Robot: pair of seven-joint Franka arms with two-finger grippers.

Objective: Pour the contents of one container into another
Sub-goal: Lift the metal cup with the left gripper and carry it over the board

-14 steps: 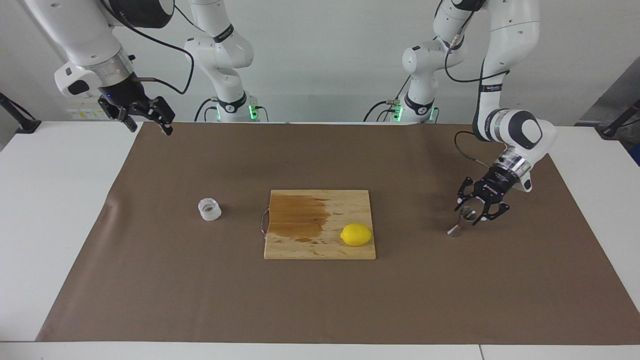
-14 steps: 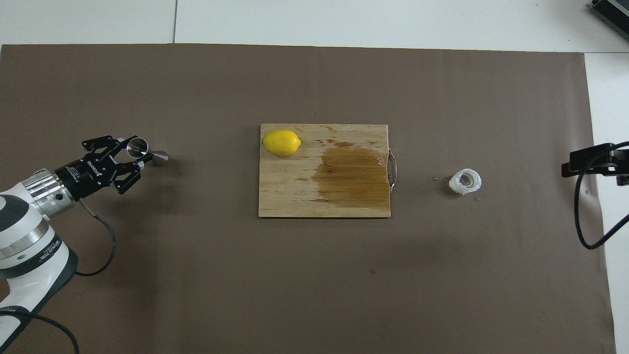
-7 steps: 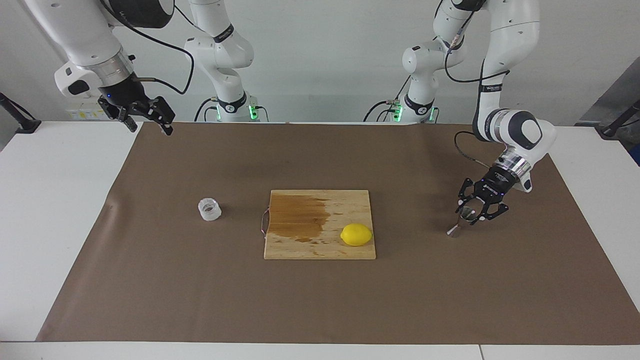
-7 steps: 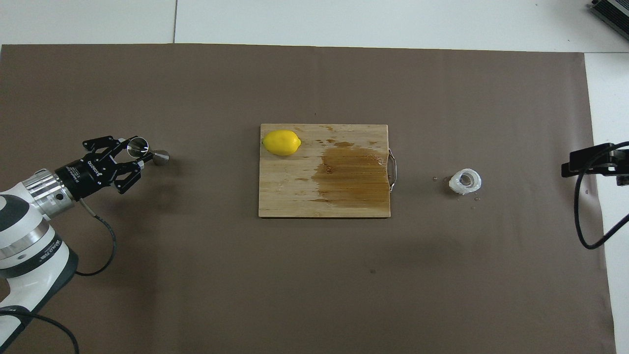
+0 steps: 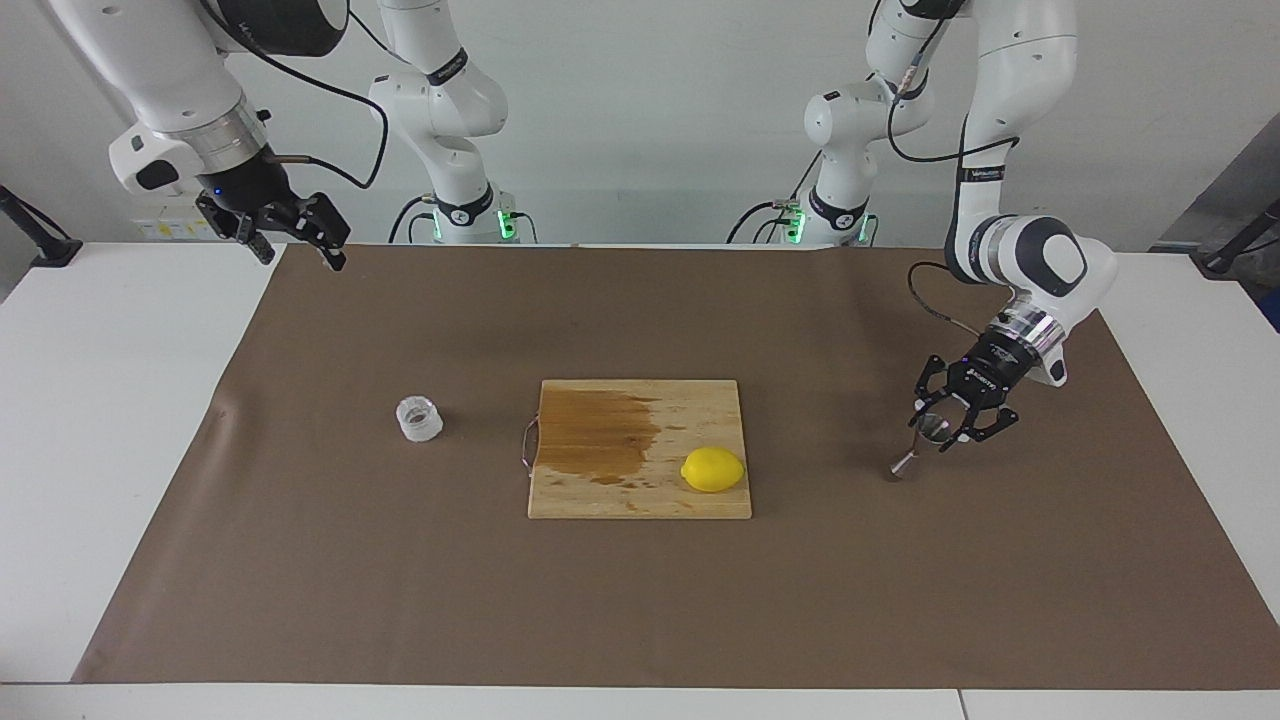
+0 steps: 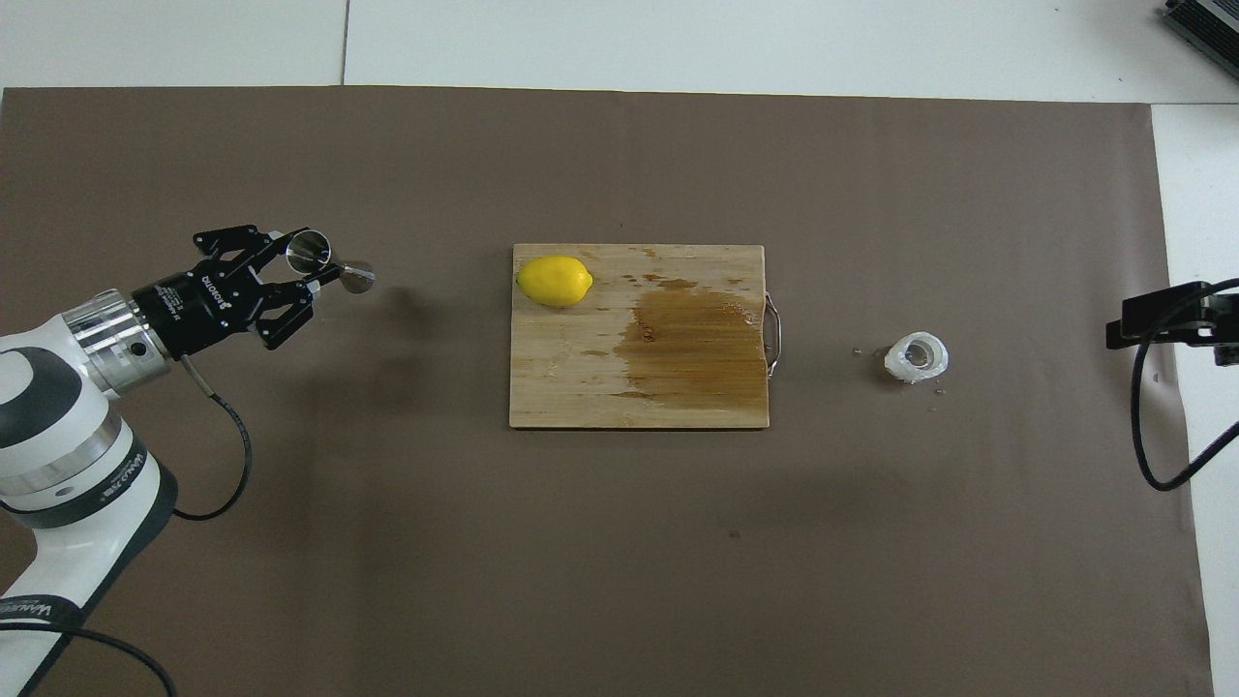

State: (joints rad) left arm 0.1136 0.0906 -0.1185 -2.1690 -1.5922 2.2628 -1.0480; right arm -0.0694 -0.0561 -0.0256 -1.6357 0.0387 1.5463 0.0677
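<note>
The jigger [image 5: 905, 463], small, steel and hourglass-shaped, hangs tilted low over the brown mat toward the left arm's end of the table. My left gripper [image 5: 940, 432] is shut on its upper cup. From overhead the jigger [image 6: 356, 278] sticks out of the left gripper [image 6: 308, 266] toward the cutting board. The small whitish jar [image 5: 419, 418] stands upright on the mat beside the board, toward the right arm's end, its wide mouth [image 6: 917, 356] showing from overhead. My right gripper [image 5: 300, 238] waits open and empty, high over the mat's edge.
A wooden cutting board [image 5: 640, 495] lies mid-table with a dark wet patch [image 6: 692, 339] and a metal handle on the jar's side. A yellow lemon [image 5: 712, 469] rests on the board's corner toward the jigger. Small droplets dot the mat by the jar.
My left gripper has shut on the jigger's upper cup, then carried it a little toward the cutting board. The jar, the lemon and the right arm have stayed put.
</note>
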